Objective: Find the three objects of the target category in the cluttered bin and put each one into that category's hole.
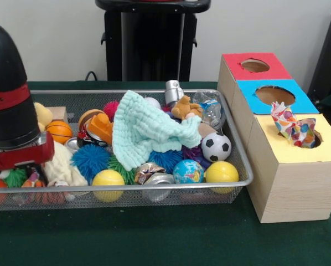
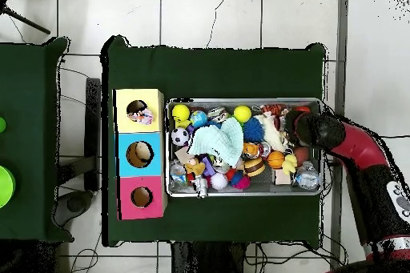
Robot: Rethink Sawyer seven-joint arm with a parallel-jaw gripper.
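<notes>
Down at one short end of the bin (image 1: 232, 141) hangs the gripper (image 1: 22, 166), its red and black body low over the toys there; its fingers are hidden among the clutter, closed, though whether on anything cannot be told. From overhead the red and black arm (image 2: 360, 151) reaches in over the bench's right-hand edge and ends over that same end of the mesh tray. The bin lies lengthwise on the green-covered bench (image 1: 154, 238), about midway between its long edges, and is heaped with toys. A pale mint knitted cloth (image 1: 149, 130) is draped over the middle of the heap. Along the long rim away from the robot sit two yellow balls (image 1: 108, 178), a small globe ball (image 1: 187, 170) and a black and white football (image 1: 216, 147). An orange basketball (image 1: 60, 131) lies close to the gripper. Just beyond the bin's other short end stands a row of three wooden boxes topped red (image 1: 254, 66), blue (image 1: 273, 95) and yellow (image 1: 298, 147), each with a round hole; a patterned crumpled wrapper (image 1: 293, 126) pokes out of the yellow box's hole.
</notes>
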